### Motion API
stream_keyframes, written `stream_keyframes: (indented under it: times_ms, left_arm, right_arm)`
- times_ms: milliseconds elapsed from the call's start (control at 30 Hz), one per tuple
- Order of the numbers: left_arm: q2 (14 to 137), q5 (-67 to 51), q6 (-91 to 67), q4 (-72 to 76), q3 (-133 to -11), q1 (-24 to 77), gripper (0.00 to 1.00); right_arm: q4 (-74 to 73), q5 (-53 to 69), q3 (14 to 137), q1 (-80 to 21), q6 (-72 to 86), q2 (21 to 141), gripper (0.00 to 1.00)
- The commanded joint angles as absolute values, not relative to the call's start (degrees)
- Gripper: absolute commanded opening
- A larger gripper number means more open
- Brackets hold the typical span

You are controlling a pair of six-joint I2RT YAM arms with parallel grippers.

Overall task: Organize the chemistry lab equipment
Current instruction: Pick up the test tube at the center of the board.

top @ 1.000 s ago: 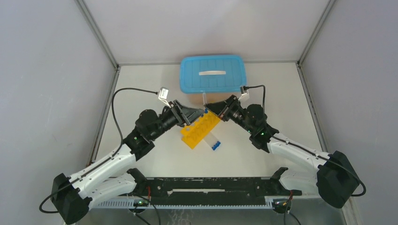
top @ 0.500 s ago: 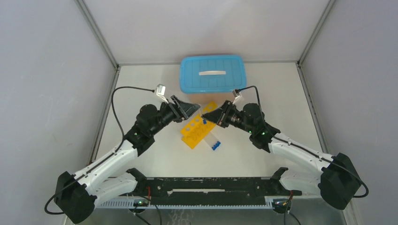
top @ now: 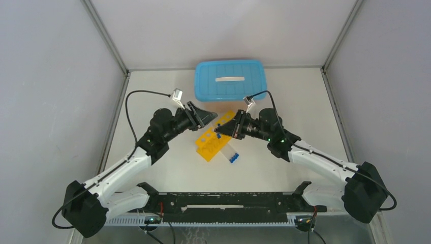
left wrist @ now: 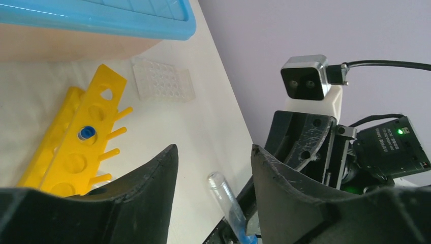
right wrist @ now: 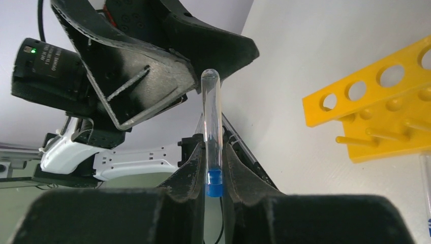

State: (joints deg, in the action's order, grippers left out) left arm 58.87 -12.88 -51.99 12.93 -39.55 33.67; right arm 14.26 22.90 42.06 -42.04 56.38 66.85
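Mid-transfer: my R end effector pinches a small clear blue-capped tube, L end effector open, empty; next prob. L takes the tube from R.

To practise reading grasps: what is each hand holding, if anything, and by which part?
The right hand grips a clear blue-capped tube by its capped end; the left hand is open, holding nothing.

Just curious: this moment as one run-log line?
right gripper: gripping clear tube | left gripper: open, empty | yellow rack: one racked tube
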Motion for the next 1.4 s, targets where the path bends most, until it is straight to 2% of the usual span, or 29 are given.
stream_keyframes:
  times_ms: [0, 400, 633, 1367]
  left_arm:
    - [58.86, -16.02, -51.86, 16.09, -42.34, 32.95, 0.56]
    - [59.63, -20.72, -52.3, 15.88, -40.93, 31.85, 0.48]
    - [58.65, -21.32, -52.56, 15.98, -40.16, 30.88, 0.4]
    - [57.82, -27.53, -52.23, 13.42, -39.63, 29.05, 0.36]
  right_arm:
    - [15.67, 24.68, 44.77, -42.36, 55.03, 67.96, 0.15]
    - [16.15, 25.48, 45.79, -42.04, 54.76, 69.08, 0.15]
    - [15.19, 26.1, 45.97, -41.66, 54.5, 69.28, 0.15]
    - [15.53, 27.93, 47.02, -40.7, 54.37, 70.08, 0.15]
